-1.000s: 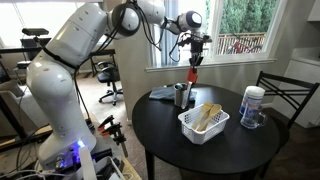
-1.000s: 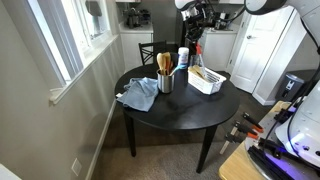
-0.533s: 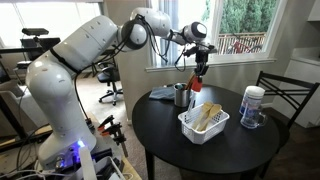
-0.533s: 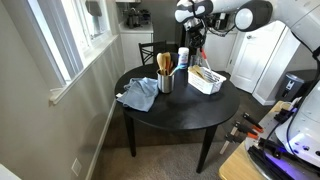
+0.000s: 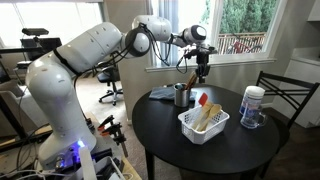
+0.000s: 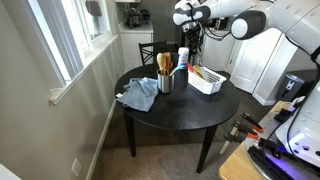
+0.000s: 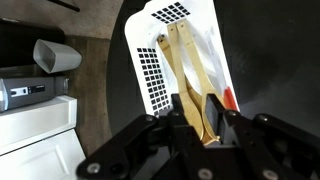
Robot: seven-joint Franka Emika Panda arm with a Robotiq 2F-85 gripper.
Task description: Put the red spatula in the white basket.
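The white basket stands on the round black table and holds three pale wooden utensils; it also shows in the other exterior view and fills the wrist view. The red spatula's head pokes up at the basket's far rim. In the wrist view it lies at the basket's edge, beside the right finger. My gripper hangs directly above the basket. Its fingers are slightly apart, and only the wooden utensils below show between them.
A silver utensil cup with wooden utensils and a blue cloth lie on the table next to the basket. A clear white-lidded jar stands at the table's other side. A black chair is behind the table.
The gripper carried the red spatula from beside the cup to above the basket. The red head has dropped away from the fingers to the basket rim.
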